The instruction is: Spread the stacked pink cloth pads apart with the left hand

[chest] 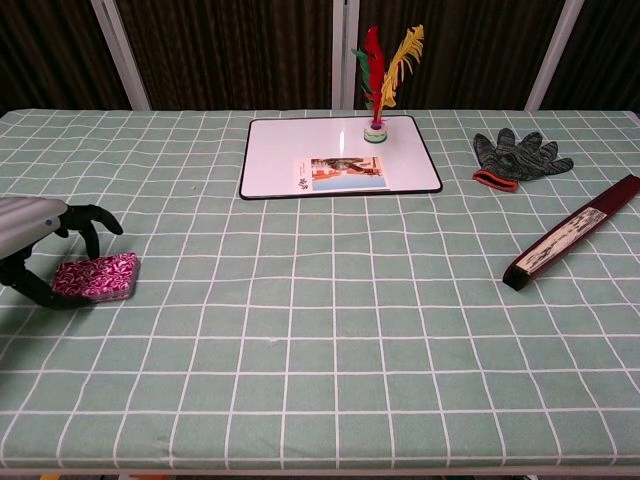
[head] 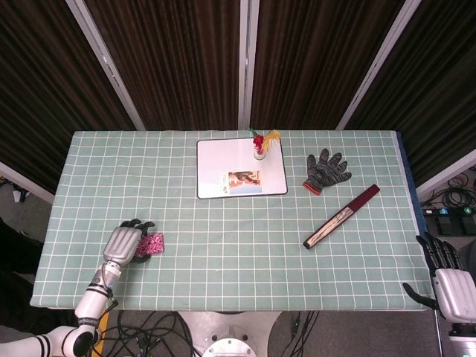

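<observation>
The stacked pink cloth pads [head: 154, 243] [chest: 97, 277] lie near the table's front left corner. My left hand [head: 125, 242] [chest: 42, 243] sits right at their left side. Its thumb reaches round the stack's near left edge. Its fingers [chest: 96, 220] arch over the stack's far edge without closing on it. The stack looks pushed up a little on the hand's side, still as one pile. My right hand [head: 449, 283] hangs off the table's front right corner, fingers apart and holding nothing; it shows only in the head view.
A white board [head: 240, 178] [chest: 340, 155] with a photo card lies at the back centre, and a feathered shuttlecock [chest: 378, 72] stands on its far edge. A grey glove [chest: 520, 155] and a long dark red folded fan [chest: 572, 233] lie to the right.
</observation>
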Motion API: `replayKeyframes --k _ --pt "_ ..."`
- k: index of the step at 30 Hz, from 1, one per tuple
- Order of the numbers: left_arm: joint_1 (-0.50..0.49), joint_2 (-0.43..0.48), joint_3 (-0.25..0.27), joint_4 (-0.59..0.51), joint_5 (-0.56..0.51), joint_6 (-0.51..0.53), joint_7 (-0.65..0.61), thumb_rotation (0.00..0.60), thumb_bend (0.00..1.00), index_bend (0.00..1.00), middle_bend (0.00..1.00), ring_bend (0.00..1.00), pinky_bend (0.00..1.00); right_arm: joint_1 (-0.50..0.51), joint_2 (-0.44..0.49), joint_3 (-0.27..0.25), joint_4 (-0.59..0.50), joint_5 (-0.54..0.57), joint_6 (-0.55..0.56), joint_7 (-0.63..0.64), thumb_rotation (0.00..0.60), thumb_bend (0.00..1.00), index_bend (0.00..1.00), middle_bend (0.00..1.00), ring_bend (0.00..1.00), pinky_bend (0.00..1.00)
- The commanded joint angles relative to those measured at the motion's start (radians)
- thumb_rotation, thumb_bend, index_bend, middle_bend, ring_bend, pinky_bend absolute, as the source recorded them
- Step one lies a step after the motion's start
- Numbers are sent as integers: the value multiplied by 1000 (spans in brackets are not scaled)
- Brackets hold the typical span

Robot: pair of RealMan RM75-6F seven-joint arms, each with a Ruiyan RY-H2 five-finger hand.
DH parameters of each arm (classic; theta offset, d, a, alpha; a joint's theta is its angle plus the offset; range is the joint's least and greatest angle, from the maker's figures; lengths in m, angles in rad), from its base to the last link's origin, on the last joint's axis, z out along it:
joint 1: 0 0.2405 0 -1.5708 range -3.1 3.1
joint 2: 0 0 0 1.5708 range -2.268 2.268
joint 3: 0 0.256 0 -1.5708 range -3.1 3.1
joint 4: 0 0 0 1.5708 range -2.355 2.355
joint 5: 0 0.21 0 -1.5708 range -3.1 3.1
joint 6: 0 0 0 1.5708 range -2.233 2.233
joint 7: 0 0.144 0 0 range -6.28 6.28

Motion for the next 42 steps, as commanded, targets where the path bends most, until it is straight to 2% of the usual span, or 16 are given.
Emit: replayKeyframes --k 1,14,26,35,42 --pt "0 0 -1 1 1 3 -3 600 225 244 430 204 263 1 0 0 0 2 -2 1 600 106 0 0 0 0" --pt "5 4 0 3 27 23 -44 600 285 271 460 235 290 3 2 3 -3 8 -9 -1 600 105 0 0 0 0" --pt "9 30 -1 -20 40 25 -93 600 287 271 461 235 291 3 -3 2 4 11 -14 0 600 106 0 0 0 0" --pt "4 60 -47 -12 53 67 -145 600 287 271 461 246 304 4 -2 3 -3 11 -15 -9 600 106 0 0 0 0" --pt "-30 31 -103 121 -7 12 -212 600 288 271 461 250 306 4 -3 5 -11 13 -14 -27 600 106 0 0 0 0"
